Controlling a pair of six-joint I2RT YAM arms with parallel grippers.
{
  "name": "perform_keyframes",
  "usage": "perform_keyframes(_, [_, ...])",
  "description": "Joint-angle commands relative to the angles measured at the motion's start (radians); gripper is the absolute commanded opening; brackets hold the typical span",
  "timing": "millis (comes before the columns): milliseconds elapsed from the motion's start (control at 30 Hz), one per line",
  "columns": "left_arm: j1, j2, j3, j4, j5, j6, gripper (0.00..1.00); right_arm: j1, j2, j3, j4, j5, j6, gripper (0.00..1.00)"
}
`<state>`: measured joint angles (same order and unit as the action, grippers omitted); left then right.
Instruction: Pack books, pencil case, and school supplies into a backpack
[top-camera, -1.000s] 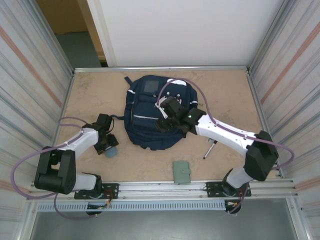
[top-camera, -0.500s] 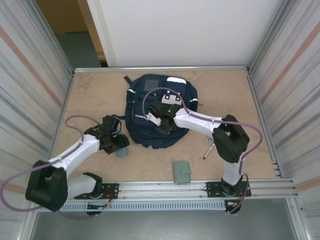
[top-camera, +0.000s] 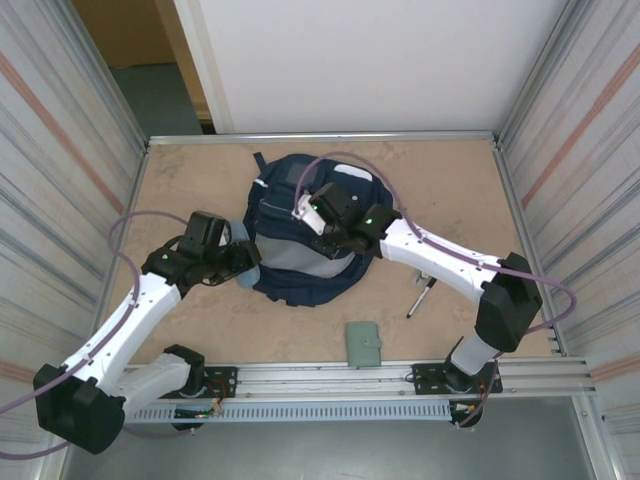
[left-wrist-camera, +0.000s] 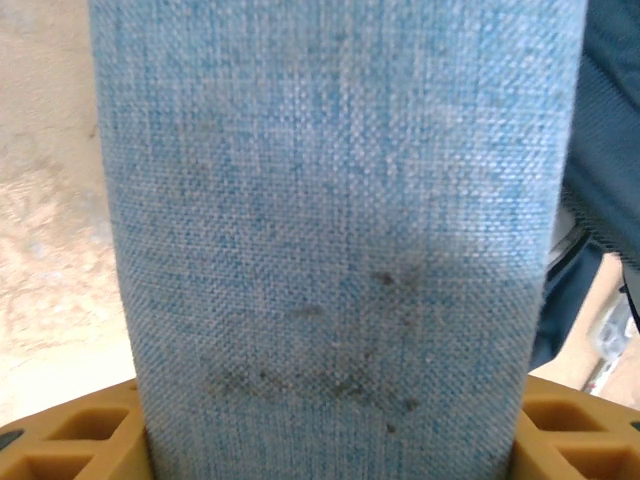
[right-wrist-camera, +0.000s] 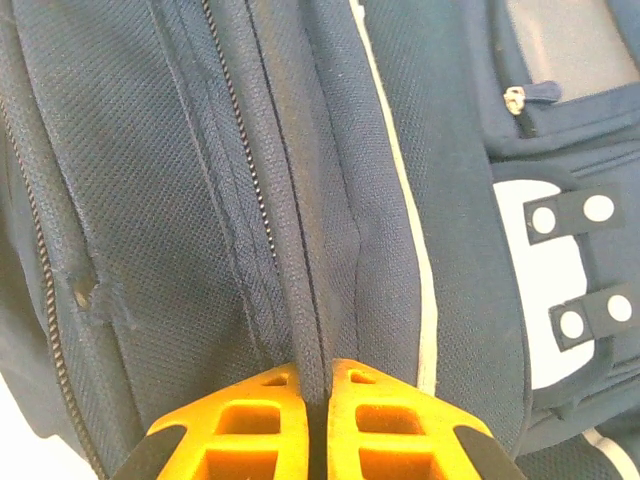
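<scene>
Top external view: your left gripper grips the slate-blue pencil case at the left side of the backpack. The right gripper is pinched tight on a zip-seam fold, apparently lifting the mouth. Next, feed the case inside, clear of the zip edge. Bare table lies left; the marker pen lies right.

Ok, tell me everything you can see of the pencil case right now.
The pencil case is a slate-blue pouch of coarse woven cloth, with a few dark smudges low on the face in view. The left pincer grips it across its width, orange fingers on either side. It is held above the table, alongside the backpack's left edge, and both its ends are still outside the bag's open mouth.
</scene>
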<state>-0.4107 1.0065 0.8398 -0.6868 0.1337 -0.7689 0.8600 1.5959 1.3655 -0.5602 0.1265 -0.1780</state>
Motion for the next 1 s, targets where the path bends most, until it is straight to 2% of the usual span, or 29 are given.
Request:
perform_keyframes(0, [-0.047, 0.016, 0.018, 0.094, -0.029, -0.081, 0.33, -0.047, -0.089, 0.055, 0.062, -0.157, 0.104, 0.00])
perform_keyframes(133, [-0.066, 0.070, 0.012, 0.190, -0.027, -0.167, 0.34, -0.061, -0.133, 0.043, 0.084, -0.258, 0.155, 0.00])
perform_keyframes(200, [-0.079, 0.086, -0.007, 0.250, -0.036, -0.213, 0.34, -0.063, -0.144, 0.036, 0.099, -0.268, 0.164, 0.00])
perform_keyframes(333, [-0.143, 0.148, 0.020, 0.311, -0.136, -0.234, 0.34, -0.065, -0.130, 0.071, 0.106, -0.278, 0.181, 0.00])
perform_keyframes(433, [-0.160, 0.240, 0.062, 0.347, -0.134, -0.271, 0.35, -0.063, -0.114, 0.139, 0.075, -0.298, 0.174, 0.00])
perform_keyframes(533, [-0.216, 0.289, 0.006, 0.504, -0.227, -0.375, 0.33, -0.063, -0.114, 0.167, 0.074, -0.285, 0.167, 0.00])
perform_keyframes(633, [-0.254, 0.357, 0.000, 0.574, -0.324, -0.452, 0.33, -0.063, -0.123, 0.164, 0.065, -0.286, 0.179, 0.00])
perform_keyframes(800, [-0.261, 0.465, 0.041, 0.647, -0.380, -0.491, 0.34, -0.063, -0.147, 0.119, 0.053, -0.280, 0.194, 0.00])
perform_keyframes(867, [-0.252, 0.517, 0.084, 0.655, -0.370, -0.475, 0.35, -0.065, -0.161, 0.091, 0.070, -0.264, 0.199, 0.00])
perform_keyframes(967, [-0.230, 0.589, 0.109, 0.752, -0.283, -0.497, 0.40, -0.066, -0.169, 0.068, 0.094, -0.266, 0.208, 0.00])
